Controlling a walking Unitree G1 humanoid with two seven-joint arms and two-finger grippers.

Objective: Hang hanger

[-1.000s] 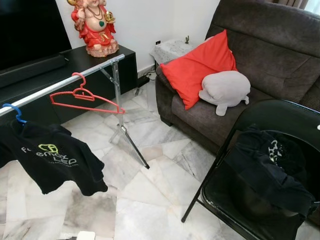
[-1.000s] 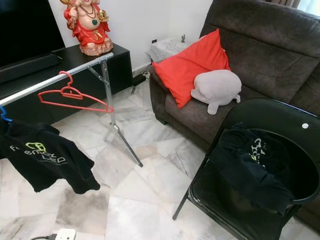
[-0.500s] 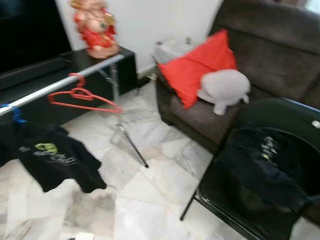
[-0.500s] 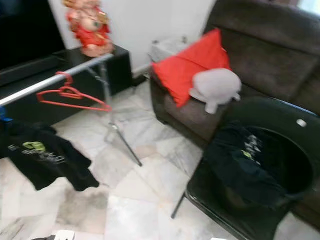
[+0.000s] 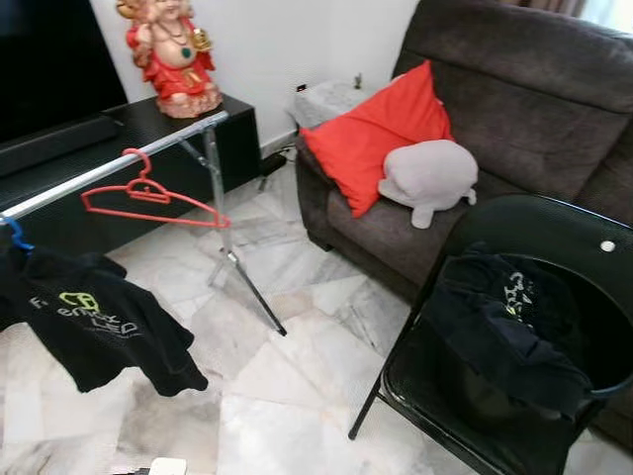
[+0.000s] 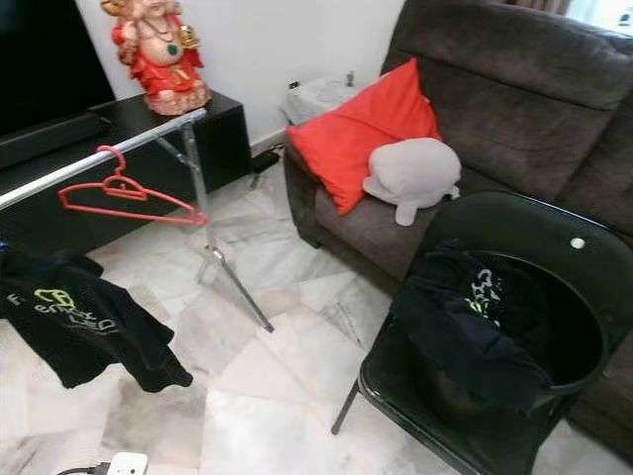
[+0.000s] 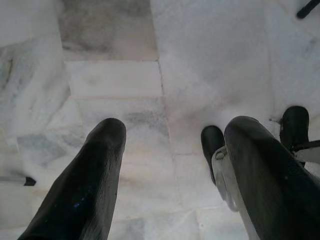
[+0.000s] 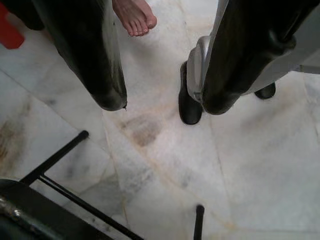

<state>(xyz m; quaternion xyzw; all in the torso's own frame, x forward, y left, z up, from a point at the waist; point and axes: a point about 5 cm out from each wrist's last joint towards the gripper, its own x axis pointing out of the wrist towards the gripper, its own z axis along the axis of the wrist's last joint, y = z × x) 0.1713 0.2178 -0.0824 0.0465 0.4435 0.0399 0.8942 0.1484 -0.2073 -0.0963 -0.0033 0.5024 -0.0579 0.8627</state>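
Item: red hanger (image 5: 148, 193). Location: hooked on the silver rail (image 5: 109, 168) of the clothes rack at far left, bare, nothing on it. I judge it thin plastic: light, fairly stiff but springy, smooth and likely to slip in hard fingers, and apt to swing on its hook if nudged. Best hold, in my view, is the neck just below the hook, or the straight bottom bar near its middle.

Item: blue hanger (image 5: 14, 234). On the same rail nearer me at left, carrying a black T-shirt (image 5: 94, 322) with a green logo; soft, limp cloth.

Item: black garment (image 5: 504, 332). Draped over a black tub on the seat of the black folding chair (image 5: 593, 233) at near right; soft, no hanger visible in it.

Left end effector (image 7: 167, 145): hangs over the floor, fingers spread wide, holding nothing.
Right end effector (image 8: 160, 97): likewise wide apart and empty, beside the chair's legs; a person's bare foot (image 8: 135, 15) is on the floor close by.

Surface: pale marble floor (image 5: 297, 396), glossy, probably slick. A white plug block (image 6: 124, 463) lies near at left.

Room: brown sofa (image 5: 534, 109) at far right with a red cushion (image 5: 381, 134) and a grey plush toy (image 5: 427, 178); black TV cabinet (image 5: 109, 124) at far left bearing a red statue (image 5: 175, 54).
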